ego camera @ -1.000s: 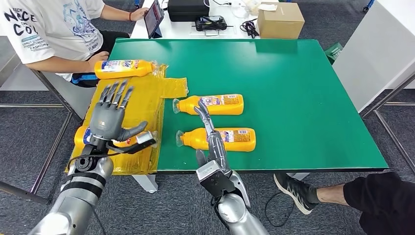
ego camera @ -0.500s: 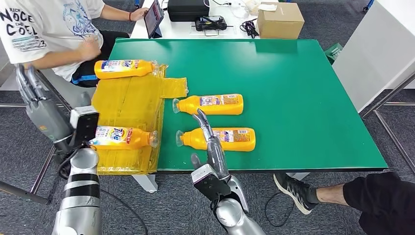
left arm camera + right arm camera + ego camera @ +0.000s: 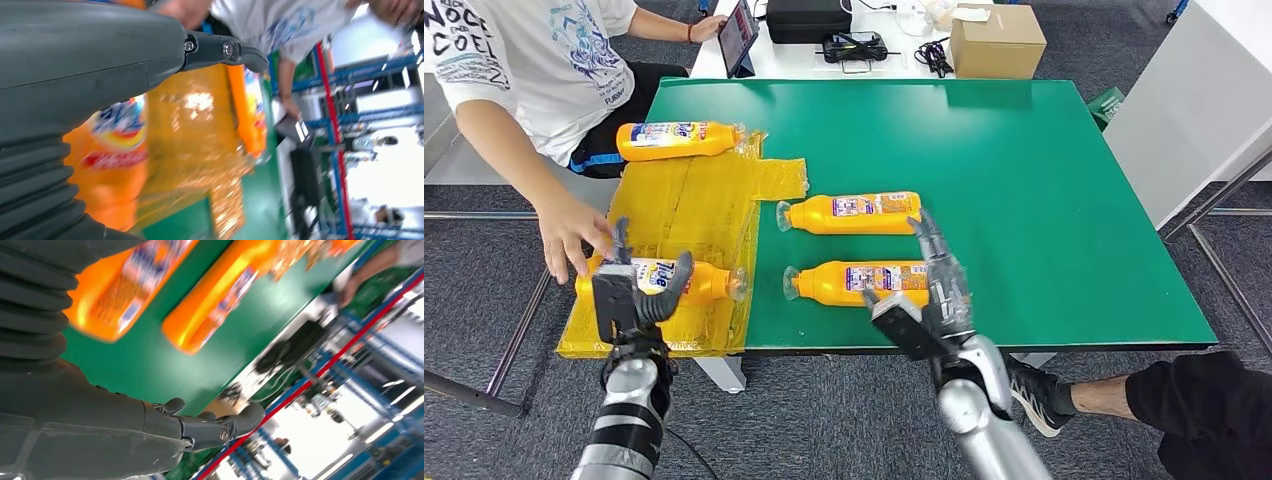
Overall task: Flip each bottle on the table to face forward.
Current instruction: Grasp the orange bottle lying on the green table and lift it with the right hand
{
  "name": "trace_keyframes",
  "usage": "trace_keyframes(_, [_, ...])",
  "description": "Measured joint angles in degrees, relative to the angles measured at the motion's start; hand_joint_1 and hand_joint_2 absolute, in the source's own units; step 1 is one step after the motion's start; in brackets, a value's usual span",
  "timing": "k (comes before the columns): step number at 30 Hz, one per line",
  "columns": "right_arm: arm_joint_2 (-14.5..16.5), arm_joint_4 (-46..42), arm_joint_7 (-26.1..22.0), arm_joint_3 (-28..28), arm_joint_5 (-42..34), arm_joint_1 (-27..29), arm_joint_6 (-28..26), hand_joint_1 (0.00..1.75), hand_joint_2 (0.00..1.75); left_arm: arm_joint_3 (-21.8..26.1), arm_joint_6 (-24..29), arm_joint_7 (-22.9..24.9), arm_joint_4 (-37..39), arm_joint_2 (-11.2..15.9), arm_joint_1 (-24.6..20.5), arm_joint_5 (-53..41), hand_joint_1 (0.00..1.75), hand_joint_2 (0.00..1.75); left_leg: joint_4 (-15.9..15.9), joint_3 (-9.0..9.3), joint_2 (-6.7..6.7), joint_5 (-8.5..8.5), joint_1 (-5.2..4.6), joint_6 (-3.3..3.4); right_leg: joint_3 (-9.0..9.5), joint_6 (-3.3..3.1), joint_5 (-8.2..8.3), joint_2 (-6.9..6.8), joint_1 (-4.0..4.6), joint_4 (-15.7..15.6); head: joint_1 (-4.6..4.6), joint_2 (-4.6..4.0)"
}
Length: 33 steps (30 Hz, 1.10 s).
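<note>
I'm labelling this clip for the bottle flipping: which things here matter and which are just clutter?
Job:
four orange bottles: far, middle, near, left
left hand
right hand

Clutter:
cardboard box
tablet
black case
person's hand

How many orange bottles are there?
4. One far bottle and one near bottle lie on the yellow sheet; two more, a far one and near one, lie on the green table.
</note>
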Motion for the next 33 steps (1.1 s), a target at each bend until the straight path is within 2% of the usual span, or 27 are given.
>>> trace_keyframes(6, [-2.3, 6.0, 2.4, -3.7, 2.5, -6.6, 5.1, 0.00, 1.75, -3.7, 1.5, -1.2, 0.6, 0.1, 2.6, -4.5, 0.00, 1.75, 0.0, 0.00, 0.04, 0.06, -0.01, 0.06, 0.00, 0.01, 0.03, 0.02, 0.00, 0.0, 0.01, 0.00])
trace_keyframes(14, [-2.2, 16.6, 3.6, -3.2, 2.4, -13.6, 13.5, 0.00, 1.75, -5.7, 2.0, -1.4, 1.6, 0.1, 2.5, -6.3, 0.00, 1.75, 0.0, -0.01, 0.02, 0.10, 0.02, 0.07, 0.01, 0.01, 0.04, 0.00, 0.03, 0.0, 0.00, 0.00])
trace_keyframes(27, [-1.7, 23.4, 3.6, -2.0, 1.8, -16.6, 15.1, 0.00, 1.75, -5.9, 2.1, -1.7, 3.1, 0.3, 2.4, -6.5, 0.00, 1.75, 0.0, -0.04, -0.02, 0.09, 0.01, 0.08, 0.01, 0.01, 0.03, -0.02, 0.02, 0.0, 0.02, 0.00])
trace_keyframes(33, [-1.6, 26.9, 2.9, 0.4, -0.3, -19.1, 19.9, 0.00, 1.75, -6.2, 2.2, -2.1, 4.1, 0.3, 1.7, -6.7, 0.00, 1.75, 0.0, -0.03, -0.01, 0.10, 0.02, 0.08, 0.00, 0.01, 0.04, -0.01, 0.03, 0.0, 0.00, 0.00])
